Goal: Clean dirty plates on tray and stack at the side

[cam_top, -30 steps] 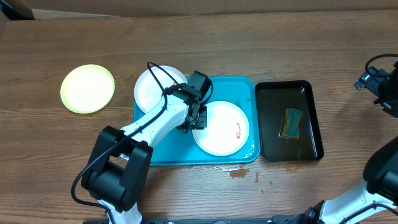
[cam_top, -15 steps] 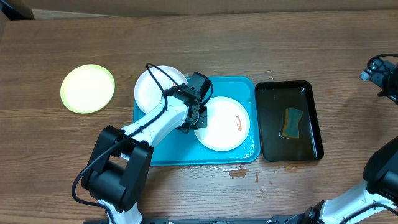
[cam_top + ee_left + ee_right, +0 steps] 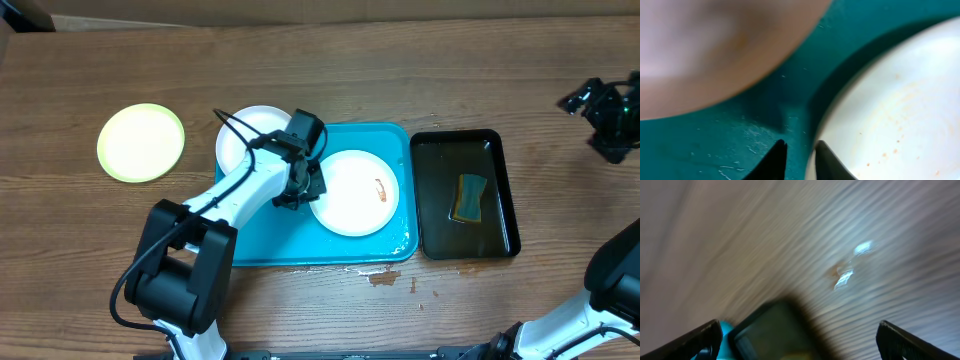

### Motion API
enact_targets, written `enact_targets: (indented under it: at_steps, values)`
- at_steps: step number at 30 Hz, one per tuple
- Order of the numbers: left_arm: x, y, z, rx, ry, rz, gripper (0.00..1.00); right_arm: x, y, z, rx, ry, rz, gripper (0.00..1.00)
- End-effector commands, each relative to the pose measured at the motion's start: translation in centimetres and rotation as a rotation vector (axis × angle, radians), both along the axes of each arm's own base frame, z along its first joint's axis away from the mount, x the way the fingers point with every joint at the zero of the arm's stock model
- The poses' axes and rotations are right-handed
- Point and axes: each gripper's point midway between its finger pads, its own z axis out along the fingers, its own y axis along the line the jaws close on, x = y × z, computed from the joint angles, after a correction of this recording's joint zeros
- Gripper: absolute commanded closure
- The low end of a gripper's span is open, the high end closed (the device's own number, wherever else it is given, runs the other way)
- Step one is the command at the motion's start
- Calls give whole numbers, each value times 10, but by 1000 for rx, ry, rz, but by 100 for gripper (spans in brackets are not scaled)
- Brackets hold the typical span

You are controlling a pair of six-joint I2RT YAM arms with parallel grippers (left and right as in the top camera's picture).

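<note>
A white plate with a brown-orange smear lies on the turquoise tray. A second white plate overhangs the tray's back left corner. The lime-green plate sits on the table, far left. My left gripper is low at the smeared plate's left rim. In the left wrist view this gripper is narrowly open: one tip stands over the tray, the other over the speckled plate's rim. My right gripper is wide open and empty, high at the far right.
A narrow black tray with a yellow-green sponge stands right of the turquoise tray; its corner shows blurred in the right wrist view. Small wet spots lie near the table's front edge.
The smeared plate has slid toward the back of the tray, and my left gripper barely moved. The right arm has swung left at the far right.
</note>
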Motion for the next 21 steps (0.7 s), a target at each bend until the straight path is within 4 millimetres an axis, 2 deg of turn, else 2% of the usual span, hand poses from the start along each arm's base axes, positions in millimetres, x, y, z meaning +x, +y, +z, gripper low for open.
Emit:
enact_targets:
  at_steps: [1, 3, 5, 10, 14, 19, 21]
  values:
    - [-4, 3, -7, -10, 30, -23, 67, 6, 59, 33, 238, -122, 155, 0]
    - [-4, 3, -7, -8, 27, -38, 65, -2, 78, 27, 207, -69, 225, 2]
    - [-4, 2, -7, -8, 27, -43, 64, -19, 92, 11, 141, 64, 250, 5]
    - [-4, 1, -7, -8, 26, -46, 64, -64, 120, -15, -23, 359, 329, 3]
    - [-4, 1, -7, -9, 22, -46, 63, -87, 127, -29, -187, 521, 318, 2]
    - [-3, 1, -7, -10, 21, -46, 60, -99, 130, -48, -333, 606, 281, 3]
    - [-4, 1, -7, -9, 22, -46, 59, -101, 139, -59, -331, 605, 300, 7]
